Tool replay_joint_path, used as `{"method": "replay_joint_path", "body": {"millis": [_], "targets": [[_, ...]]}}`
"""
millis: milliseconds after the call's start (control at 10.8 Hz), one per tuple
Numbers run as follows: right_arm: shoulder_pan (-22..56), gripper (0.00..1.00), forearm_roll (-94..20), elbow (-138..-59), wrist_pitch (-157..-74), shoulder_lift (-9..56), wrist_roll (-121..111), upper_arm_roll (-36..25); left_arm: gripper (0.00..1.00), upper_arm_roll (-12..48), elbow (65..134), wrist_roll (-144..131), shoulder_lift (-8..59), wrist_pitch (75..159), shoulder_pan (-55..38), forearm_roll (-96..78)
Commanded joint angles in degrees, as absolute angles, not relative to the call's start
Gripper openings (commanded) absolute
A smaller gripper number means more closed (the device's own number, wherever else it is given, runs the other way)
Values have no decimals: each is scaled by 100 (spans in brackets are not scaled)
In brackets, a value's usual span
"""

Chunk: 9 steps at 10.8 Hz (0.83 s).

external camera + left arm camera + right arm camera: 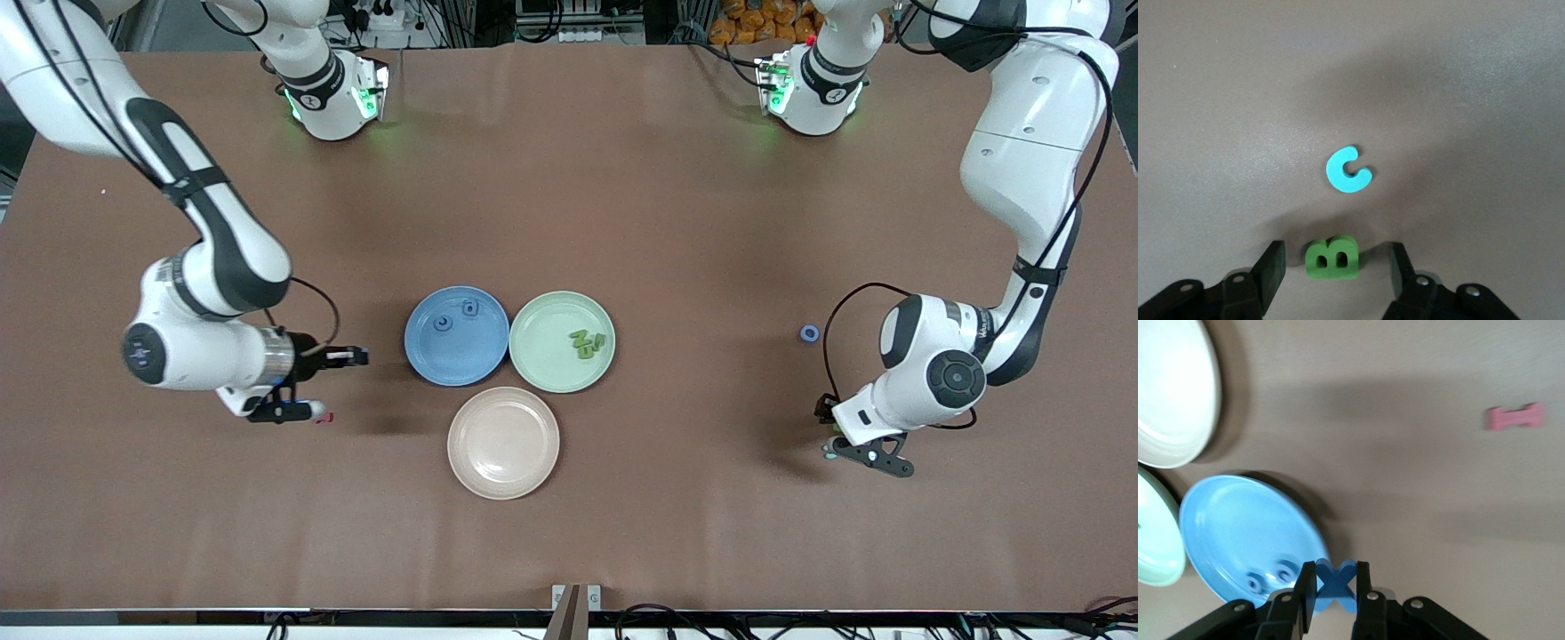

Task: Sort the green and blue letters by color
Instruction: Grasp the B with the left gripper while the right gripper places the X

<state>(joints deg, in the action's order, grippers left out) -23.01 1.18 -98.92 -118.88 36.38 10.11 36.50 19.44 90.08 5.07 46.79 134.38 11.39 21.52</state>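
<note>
Here the right gripper [1331,587] hangs just beside the blue plate [456,336] at the side toward the right arm's end of the table, clenched on a blue X-shaped letter [1335,585] held between its fingers. Two more blue letters [454,317] lie in that plate, near its rim toward the robots. Touching it is the green plate [562,341], with a small heap of green letters [587,344] inside. The pale pink plate [503,442] sits nearer the front camera, close against both. A pink letter [1516,417] lies on the bare table [622,222] apart from the plates.

Toward the left arm's end of the table, the left gripper [1338,270] is down low with its fingers spread on either side of a green letter B [1332,258], not touching it. A light blue letter C [1348,170] lies near the B. A blue ring-shaped letter [809,333] rests on the table, farther from the front camera than that gripper.
</note>
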Motion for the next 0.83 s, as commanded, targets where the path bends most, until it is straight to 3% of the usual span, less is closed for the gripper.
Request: {"method": "replay_joint_path", "body": {"millis": [0,185,278,463,741], "targets": [[-1786,0,53,-10011,-12190,3630,2342,3674,57,2004,8956,580,4729,13465,1195,2065],[-1373,0,61,-10002,-12453,3639,3213,3656,14,2004,8956,554,4720,13465,1187,2057],[-1284,11,70,-10002,-12480,3639,3356,3639,0,2004,8956,528,4720,13465,1178,1978],[-1292,100,62,-10011,-12446,3665,3375,3630,0,2004,8956,510,4685,13465,1143,1907],[-1362,100,70,-10028,-12375,3674,3349,3604,0,2214,8965,309,4614,13360,1107,1802]]}}
